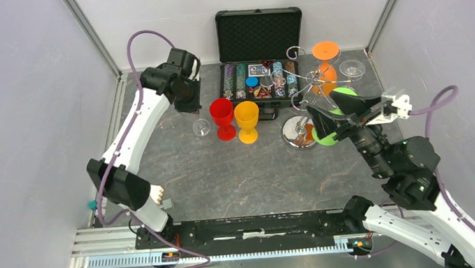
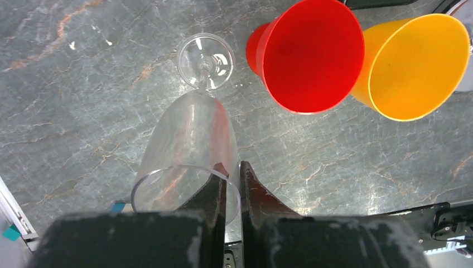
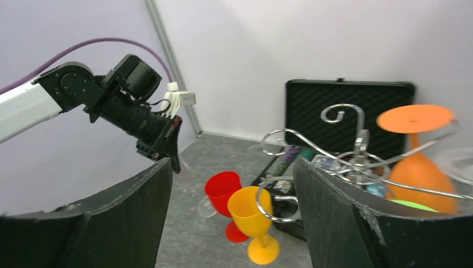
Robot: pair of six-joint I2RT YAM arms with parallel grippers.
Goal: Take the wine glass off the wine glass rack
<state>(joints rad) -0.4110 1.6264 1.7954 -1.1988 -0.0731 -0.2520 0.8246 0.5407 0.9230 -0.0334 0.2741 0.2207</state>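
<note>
While the overhead view holds, the left pincer (image 1: 192,109) is clamped on the rim of a clear wine glass (image 1: 202,128), which hangs tilted right under its tips above the veined grey stone-look tabletop (image 1: 238,172). Just to that pincer's right stand a glossy red goblet (image 1: 223,118) and a yellow goblet (image 1: 247,121), close together. Over on the other side, the right pincer (image 1: 320,100) has its black wedge-shaped fingers spread wide with nothing gripped, and the wine glass rack (image 1: 294,131) is right at its tips: shiny round disc base, thin silver wire arms curling into hooks. An orange glass (image 1: 326,63) hangs upside down on the rack's far side, a green glass (image 1: 345,91) is partly hidden by the spread fingers, and an open black case (image 1: 259,36) lies beyond. Down the left wrist camera, the scuffed black fingers (image 2: 215,201) pinch the thin transparent wall, one inside the bowl and one outside, with the stem and round foot stretching away ahead; the red and yellow cones flare open ahead and to the right. From the right wrist camera, the two broad matte fingers frame the scene well apart, the rack's looping wires ahead and to the right, the clear glass far off under the left pincer.
</note>
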